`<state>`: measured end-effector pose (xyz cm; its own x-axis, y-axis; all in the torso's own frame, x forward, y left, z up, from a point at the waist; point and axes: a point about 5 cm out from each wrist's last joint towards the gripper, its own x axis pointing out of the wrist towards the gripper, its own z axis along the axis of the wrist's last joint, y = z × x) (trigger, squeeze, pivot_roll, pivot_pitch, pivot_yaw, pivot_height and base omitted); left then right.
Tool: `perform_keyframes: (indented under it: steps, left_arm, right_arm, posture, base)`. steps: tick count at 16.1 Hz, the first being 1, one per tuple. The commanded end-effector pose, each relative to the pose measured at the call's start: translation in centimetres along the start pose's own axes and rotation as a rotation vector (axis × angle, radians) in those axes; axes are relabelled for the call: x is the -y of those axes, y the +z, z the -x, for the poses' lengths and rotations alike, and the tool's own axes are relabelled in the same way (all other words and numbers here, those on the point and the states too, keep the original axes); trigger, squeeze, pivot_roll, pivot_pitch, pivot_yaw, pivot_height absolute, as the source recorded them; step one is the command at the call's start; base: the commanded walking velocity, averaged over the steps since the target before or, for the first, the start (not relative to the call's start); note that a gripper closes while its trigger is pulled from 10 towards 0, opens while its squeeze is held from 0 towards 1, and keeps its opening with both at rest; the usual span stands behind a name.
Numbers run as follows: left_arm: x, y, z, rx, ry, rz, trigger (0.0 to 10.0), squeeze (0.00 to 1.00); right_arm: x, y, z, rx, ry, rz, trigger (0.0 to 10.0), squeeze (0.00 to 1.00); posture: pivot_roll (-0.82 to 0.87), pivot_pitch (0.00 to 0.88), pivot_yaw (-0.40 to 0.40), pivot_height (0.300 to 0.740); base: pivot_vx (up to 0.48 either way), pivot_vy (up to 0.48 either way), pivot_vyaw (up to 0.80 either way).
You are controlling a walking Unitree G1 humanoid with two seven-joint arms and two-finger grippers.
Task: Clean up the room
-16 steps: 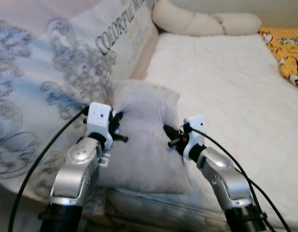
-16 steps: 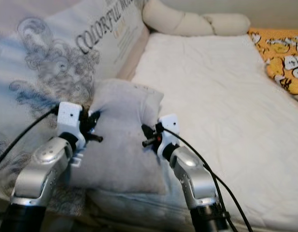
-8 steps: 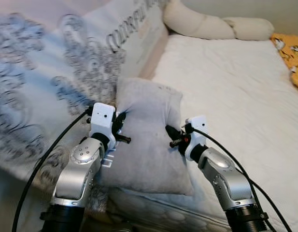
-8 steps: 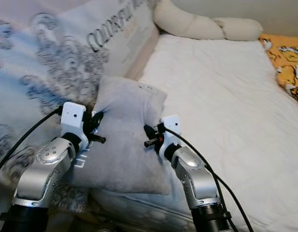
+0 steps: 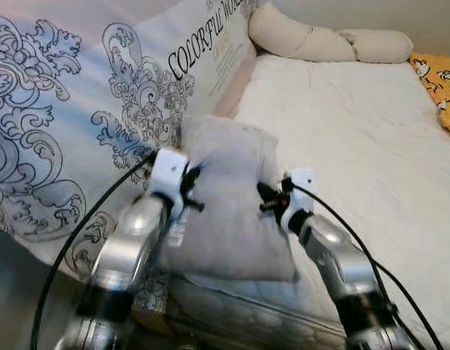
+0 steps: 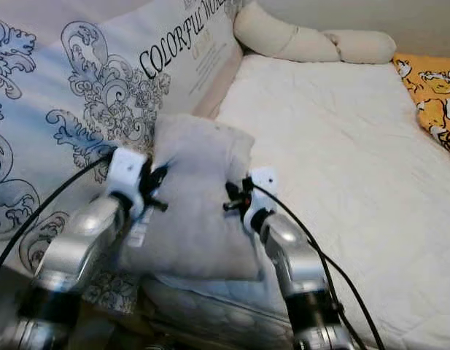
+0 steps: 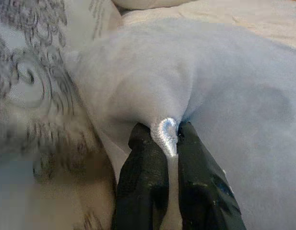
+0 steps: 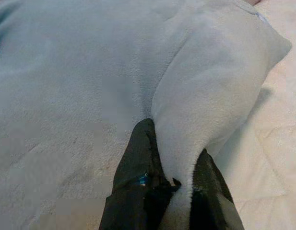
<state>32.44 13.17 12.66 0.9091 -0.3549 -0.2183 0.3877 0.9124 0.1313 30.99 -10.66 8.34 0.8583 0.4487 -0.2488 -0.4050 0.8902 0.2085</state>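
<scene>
The soft grey square pillow sits on the white quilted bed, at the edge near the robot. The left gripper pinches a fold at the pillow's 9 o'clock side. The right gripper pinches its 3 o'clock side (both squeezed tight on cloth). A big printed blanket lies at 10 o'clock.
</scene>
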Motion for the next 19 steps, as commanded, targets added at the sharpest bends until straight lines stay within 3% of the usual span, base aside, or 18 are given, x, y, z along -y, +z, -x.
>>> perform_keyframes:
  steps: [1,6,7,12,16,19]
  left_arm:
    - [-0.5,1.0,-0.3,0.044,0.008,-0.035,10.0,0.0]
    - [-1.5,3.0,-4.0,0.066,-0.024,-0.174,10.0,0.0]
    - [-1.5,3.5,-4.8,0.066,-0.013,-0.2,10.0,0.0]
    - [-0.9,3.4,-6.0,0.07,0.006,-0.314,10.0,0.0]
    - [-0.6,3.7,-6.6,0.071,0.047,-0.472,10.0,0.0]
    - [-0.6,3.7,-6.7,0.075,0.063,-0.502,10.0,0.0]
  right_arm:
    - [-0.1,0.3,-0.3,0.017,-0.005,0.013,10.0,0.0]
    - [0.2,0.6,-4.0,-0.003,-0.095,-0.013,10.0,0.0]
    - [0.3,0.8,-4.6,-0.013,-0.144,-0.004,10.0,0.99]
    - [-0.3,0.3,-4.9,0.011,-0.143,-0.005,10.0,1.0]
    - [1.1,-0.8,-2.6,0.143,-0.123,-0.059,10.0,1.0]
    - [1.8,-0.9,-0.9,0.216,-0.107,-0.041,10.0,1.0]
  posture:
    - [0.07,0.0,0.055,0.74]
    - [0.06,0.0,0.085,0.74]
    - [0.07,0.0,0.084,0.74]
    - [0.05,0.0,0.092,0.74]
    - [0.01,0.0,0.11,0.74]
    - [0.0,0.0,0.119,0.74]
  base:
    - [0.0,0.0,0.0]
    - [0.0,0.0,0.0]
    - [0.0,0.0,0.0]
    - [0.0,0.0,0.0]
    - [0.0,0.0,0.0]
    - [0.0,0.0,0.0]
